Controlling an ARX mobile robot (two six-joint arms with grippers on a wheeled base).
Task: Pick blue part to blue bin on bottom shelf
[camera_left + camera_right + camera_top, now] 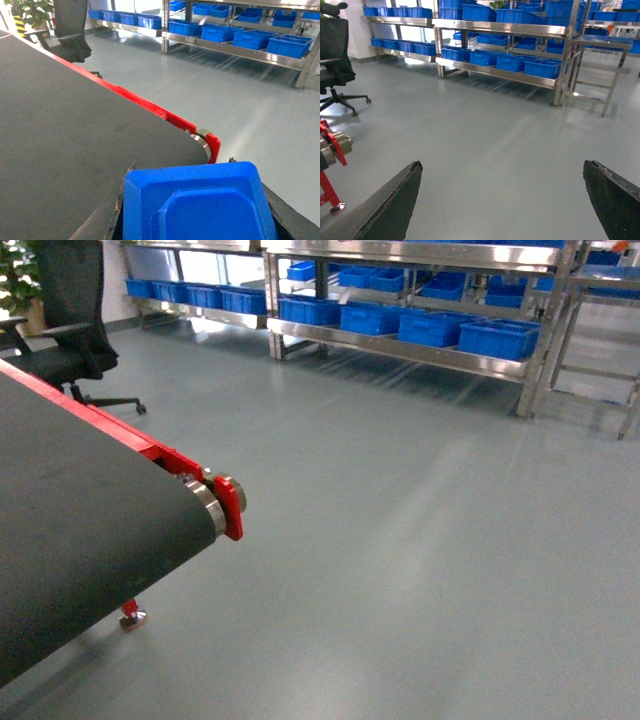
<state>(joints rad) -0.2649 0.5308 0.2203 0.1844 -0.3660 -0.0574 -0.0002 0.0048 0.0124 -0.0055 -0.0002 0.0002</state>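
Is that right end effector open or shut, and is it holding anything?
Open and empty: in its wrist view the right end effector shows two dark fingers spread far apart, only bare floor between.

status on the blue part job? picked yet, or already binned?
Done: pick looks complete; the left tool is closed on the blue part, just past the conveyor belt end. In hand: the carry; the steel rack stands across open floor. Left: drive over and drop the part into a blue bin on the bottom shelf. The right tool is open, empty.
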